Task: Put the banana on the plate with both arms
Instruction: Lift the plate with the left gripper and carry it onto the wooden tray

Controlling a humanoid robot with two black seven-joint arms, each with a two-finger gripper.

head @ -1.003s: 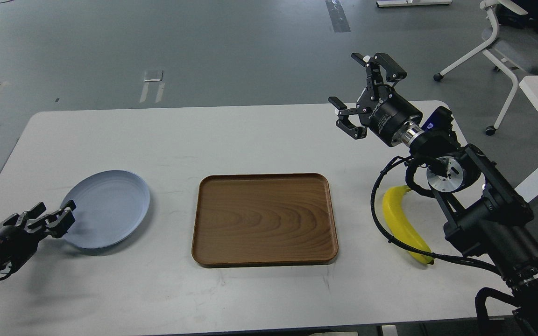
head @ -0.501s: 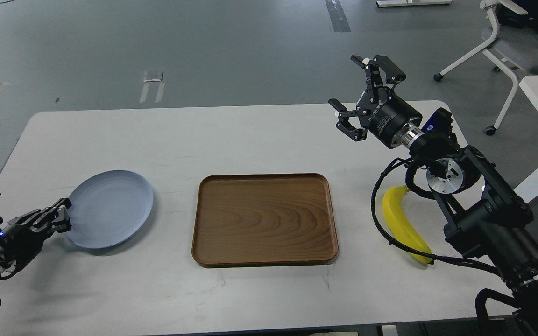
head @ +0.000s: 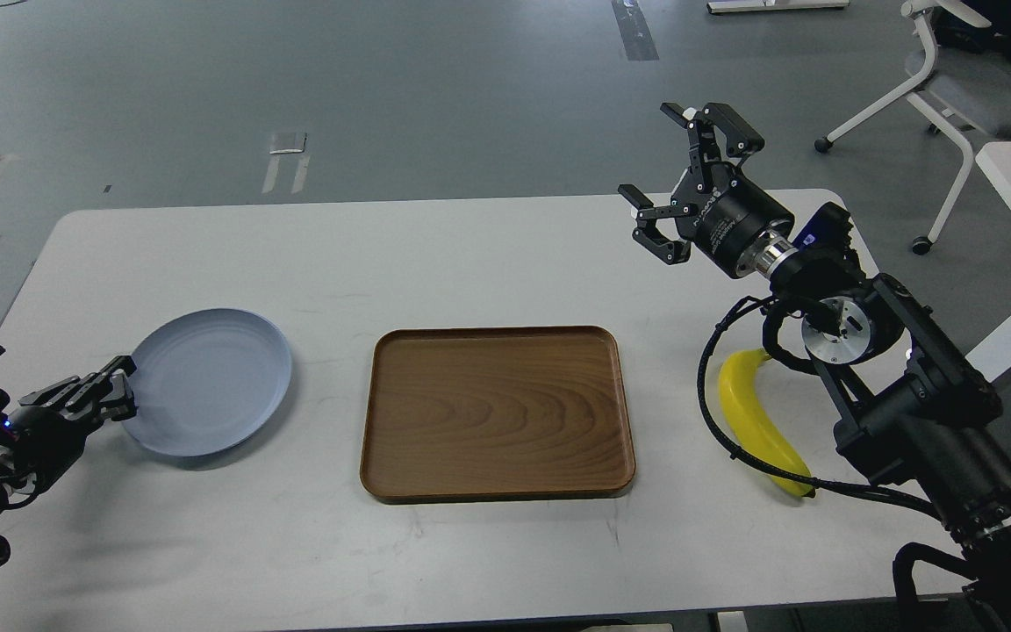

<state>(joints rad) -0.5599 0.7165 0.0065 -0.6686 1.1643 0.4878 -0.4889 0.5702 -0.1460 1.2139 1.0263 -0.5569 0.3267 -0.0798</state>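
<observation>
Plate [head: 207, 382] slid right — clamped by left pincer [head: 116, 392], right pincer [head: 679, 175] gaping, banana [head: 756, 426] unmoved.

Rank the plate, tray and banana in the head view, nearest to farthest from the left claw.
1. Plate, right at the left claw, table's left side.
2. Tray, middle of the table.
3. Banana, far right, beside the right arm.

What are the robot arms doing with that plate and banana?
The left gripper is holding the near-left rim of the blue-grey plate, which looks tipped up off the white table. The right gripper hangs open in the air, holding nothing. The banana lies on the table to the right of the brown wooden tray, partly behind the right arm. It is not on the plate yet.
</observation>
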